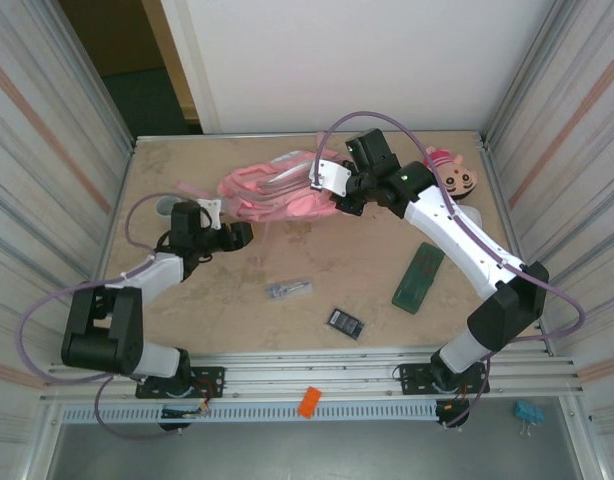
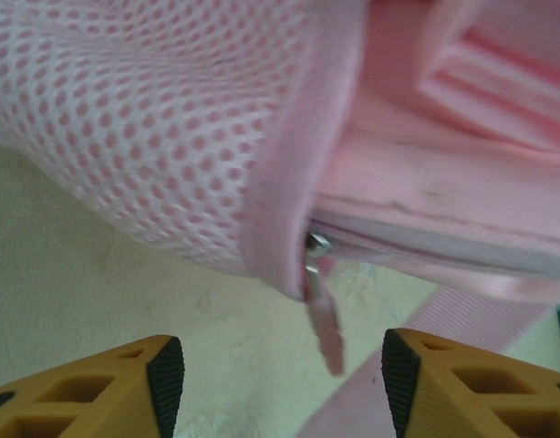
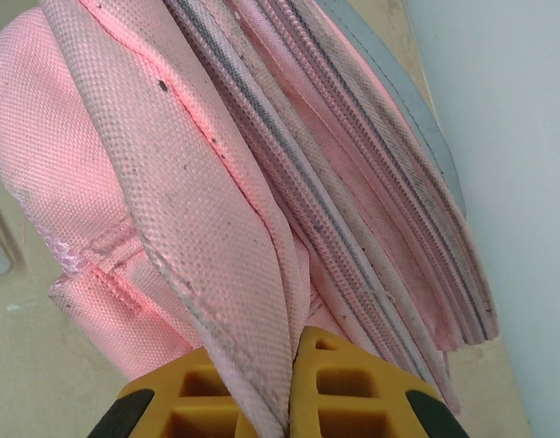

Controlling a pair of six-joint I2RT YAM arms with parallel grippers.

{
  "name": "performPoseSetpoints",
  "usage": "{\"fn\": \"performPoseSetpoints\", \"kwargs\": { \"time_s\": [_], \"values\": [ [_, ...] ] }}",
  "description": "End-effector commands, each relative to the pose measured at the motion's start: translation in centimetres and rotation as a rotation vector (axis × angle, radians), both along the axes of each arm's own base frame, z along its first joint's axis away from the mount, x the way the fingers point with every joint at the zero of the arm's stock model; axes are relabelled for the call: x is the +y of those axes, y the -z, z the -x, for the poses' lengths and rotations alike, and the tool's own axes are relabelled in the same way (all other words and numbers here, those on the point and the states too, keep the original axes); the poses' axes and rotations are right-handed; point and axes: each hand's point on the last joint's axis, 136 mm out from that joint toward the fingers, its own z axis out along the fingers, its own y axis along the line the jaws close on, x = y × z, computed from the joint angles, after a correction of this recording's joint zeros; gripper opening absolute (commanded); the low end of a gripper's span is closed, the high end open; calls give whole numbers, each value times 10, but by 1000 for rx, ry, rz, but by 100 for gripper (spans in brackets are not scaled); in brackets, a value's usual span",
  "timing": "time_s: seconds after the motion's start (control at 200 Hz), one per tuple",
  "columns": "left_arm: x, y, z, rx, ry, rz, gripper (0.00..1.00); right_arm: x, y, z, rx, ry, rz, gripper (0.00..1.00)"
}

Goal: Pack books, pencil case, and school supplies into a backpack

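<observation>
Pink fabric fold (image 3: pixel 216 228): a coarse woven flap of the backpack (image 1: pixel 277 190), pinched tight in the right end effector (image 3: pixel 294 365). By my reading this lifts and steadies the bag so that a zip can be worked.
Bag edge by the right end effector: piping, grey-edged trim and zip tracks run in parallel ridges, soft and a little soiled.
Left end effector (image 2: pixel 275 374): yellow fingers with black pads stand moderately apart and hold nothing, aimed at the zip pull.
Zip pull (image 2: pixel 324 315): a small metal slider with a limp pink tab hangs just ahead of the gap, at the rim of the mesh pocket.
Mesh pocket (image 2: pixel 152 137): pale pink netting with round holes, slack and stretchy.
Backpack position: lies at the far middle of the surface (image 1: pixel 367 255), between the two arms.
Pencil case (image 1: pixel 419 277): dark green, long, flat and stiff-looking, on the right, well apart from the bag.
Calculator (image 1: pixel 345 322): small dark rectangle near the front edge.
Silvery-blue item (image 1: pixel 289 290): slim, lying just left of the calculator. Both are unpacked.
</observation>
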Motion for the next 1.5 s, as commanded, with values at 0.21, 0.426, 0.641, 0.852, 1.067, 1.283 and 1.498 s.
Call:
{"fn": "performPoseSetpoints", "kwargs": {
  "time_s": [0.21,0.426,0.641,0.852,1.067,1.283,1.498],
  "values": [
    [-18,-20,-32,-152,88,27,17,3,-59,-15,-122,75,-160,0],
    [-40,-43,-1,-250,277,88,0,-2,-41,-21,-114,142,-150,0],
    [-58,-76,32,-304,433,142,0,-1,-34,-24,-107,180,-177,0],
    [-75,-91,55,-248,517,136,2,6,-33,-22,-94,183,-220,0],
    [-13,-50,27,-175,154,10,65,5,-60,1,-33,74,-314,0],
    [-10,-36,9,-215,141,21,88,3,-68,12,-23,42,-309,0],
    [-11,-22,-14,-228,119,16,86,2,-75,14,-41,43,-318,0]
  ]
}}
